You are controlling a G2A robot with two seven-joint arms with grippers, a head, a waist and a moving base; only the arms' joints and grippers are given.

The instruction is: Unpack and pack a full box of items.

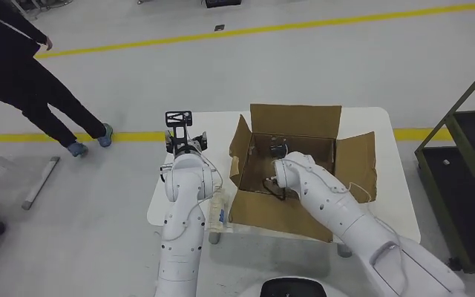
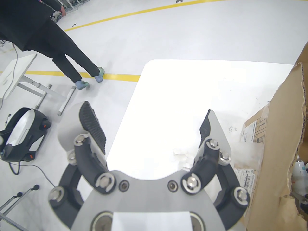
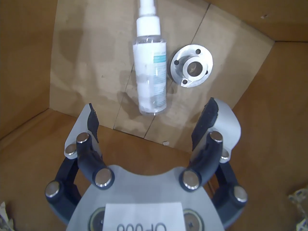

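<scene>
The cardboard box stands open on the white worktop, its four flaps folded outward. On the brown box floor lies a clear spray bottle on its side, with a white cap and a white label. Just beside it, apart by a narrow gap, sits a round metal flange, flat on the cardboard, its raised hub and centre hole facing up and small bolt holes around its rim.

The right arm reaches down into the box from the robot's side. The right tool hangs above the floor with its two black-padded fingers spread wide and nothing between them. The bottle's base lies in line with the gap between them, and the flange lies off towards one finger.

The left tool is outside the box, over the bare worktop near its rounded far corner, with one torn box flap close at its side. Its ribbed pads are also spread wide and hold nothing. In the top view this tool sits at the worktop's far edge, to the left of the box.

On the grey floor beyond the worktop lie yellow lines and a black-and-white wheeled machine with a trailing cable.
</scene>
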